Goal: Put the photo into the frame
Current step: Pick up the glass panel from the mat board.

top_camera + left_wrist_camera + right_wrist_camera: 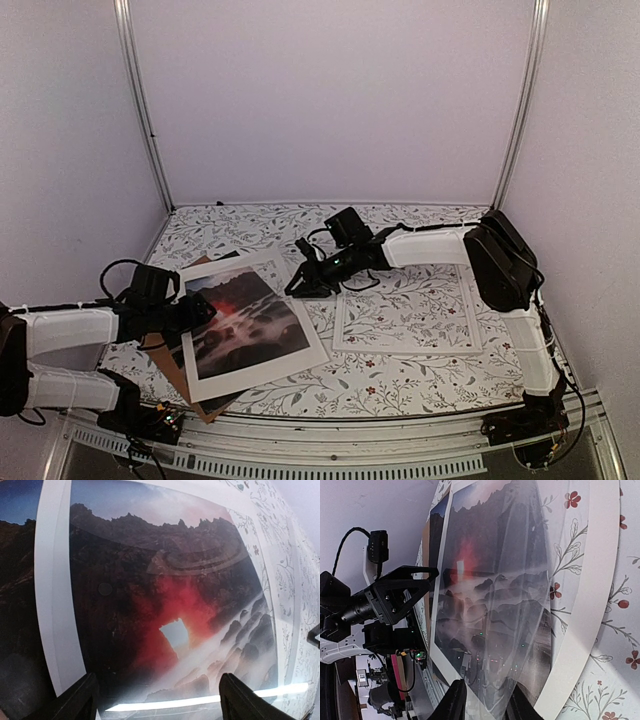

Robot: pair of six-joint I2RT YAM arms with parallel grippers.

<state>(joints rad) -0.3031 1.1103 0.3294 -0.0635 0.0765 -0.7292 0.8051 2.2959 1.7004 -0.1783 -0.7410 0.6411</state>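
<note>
1. The photo (245, 325), a dark misty landscape with a red glow at its centre, lies flat at about 9 o'clock on the floral tablecloth (420, 385), turned a little askew.
2. A white mat (262, 268) with a window cutout lies on top of it. The picture shows through the window, and in the left wrist view a dark strip of print also shows outside the mat's border on the 9 o'clock side.
3. A brown backing board (183, 383) lies under both, sticking out at 7 o'clock and at 11 o'clock.
4. The frame (408, 312) is white with narrow edges, and the cloth's pattern shows through its clear pane. It lies flat at about 3 o'clock on the table, just beside the mat; whether the two touch cannot be told. The photo is outside it.
5. The left gripper (200, 310) is low at the mat's 9 o'clock edge. Its fingers (75, 702) are spread wide over the print and grip nothing.
6. The right gripper (298, 287) is at the mat's 3 o'clock edge. Its fingers (452, 702) stand partly apart with a plain gap between them, and the near edge of the print lies in line with that gap, unpinched.
7. In the right wrist view a hazy sheen covers the print; whether it is glare or a clear sheet cannot be told.
</note>
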